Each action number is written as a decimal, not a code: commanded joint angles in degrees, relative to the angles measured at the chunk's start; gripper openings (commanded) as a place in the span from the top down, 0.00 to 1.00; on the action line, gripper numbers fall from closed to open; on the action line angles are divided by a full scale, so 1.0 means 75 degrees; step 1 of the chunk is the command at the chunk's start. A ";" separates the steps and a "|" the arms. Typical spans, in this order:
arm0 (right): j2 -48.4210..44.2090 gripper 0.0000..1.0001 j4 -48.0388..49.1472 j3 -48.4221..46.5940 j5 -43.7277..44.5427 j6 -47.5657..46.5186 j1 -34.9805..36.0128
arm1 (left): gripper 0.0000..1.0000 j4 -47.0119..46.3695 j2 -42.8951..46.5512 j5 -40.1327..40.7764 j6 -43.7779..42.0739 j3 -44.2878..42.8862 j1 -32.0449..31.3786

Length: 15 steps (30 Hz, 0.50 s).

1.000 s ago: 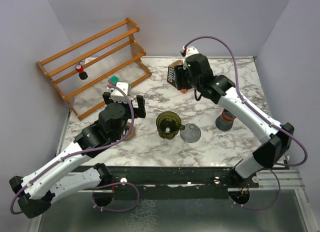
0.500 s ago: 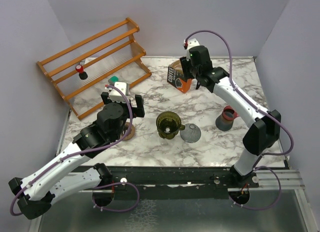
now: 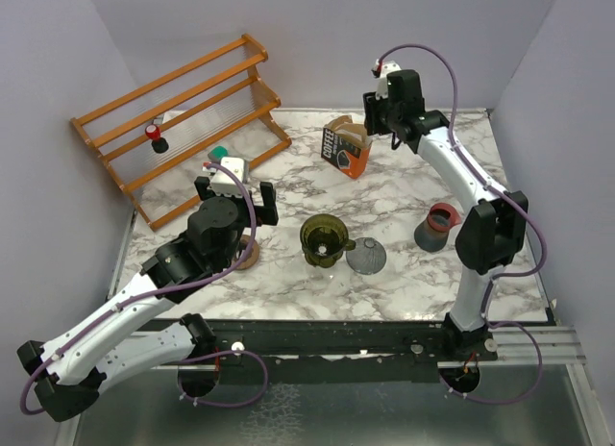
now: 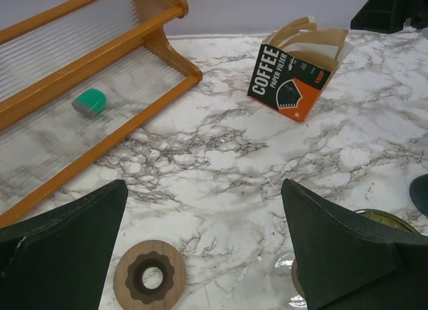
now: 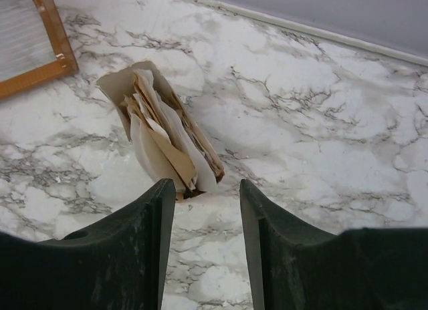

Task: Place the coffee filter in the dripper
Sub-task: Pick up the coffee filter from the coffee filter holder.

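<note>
Marble worktop (image 3: 404,191) carries wooden rack (image 3: 173,110) at rear left. Left tool (image 4: 204,190) hovers fully spread, idle. Right tool (image 5: 206,186) has swung from over filter box (image 3: 346,148) to behind it, fingers half spread and narrowing, nothing between. Dripper (image 3: 324,239) at centre looks empty. Filters (image 5: 164,139) stand in box just ahead of right tool: lining up for pinch, I judge.

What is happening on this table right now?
The right gripper hovers close to the filter box, which lies ahead of its fingers. Its jaws are apart and empty. The left gripper hangs wide open near the green dripper, holding nothing. No filter is in the dripper yet.
</note>
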<state>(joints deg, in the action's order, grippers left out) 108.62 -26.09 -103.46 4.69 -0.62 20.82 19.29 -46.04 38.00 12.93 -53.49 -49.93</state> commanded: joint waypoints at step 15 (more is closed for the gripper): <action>0.0933 0.56 -0.0005 -0.0782 -0.1680 0.0516 -0.0430 | 0.01 -0.0155 -0.0083 -0.0066 -0.0118 0.0125 0.0118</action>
<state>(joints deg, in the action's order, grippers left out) 114.26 -26.17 -107.53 -5.13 2.39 18.15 19.27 -46.54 38.00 12.58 -53.43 -49.45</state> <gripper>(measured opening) 0.448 0.987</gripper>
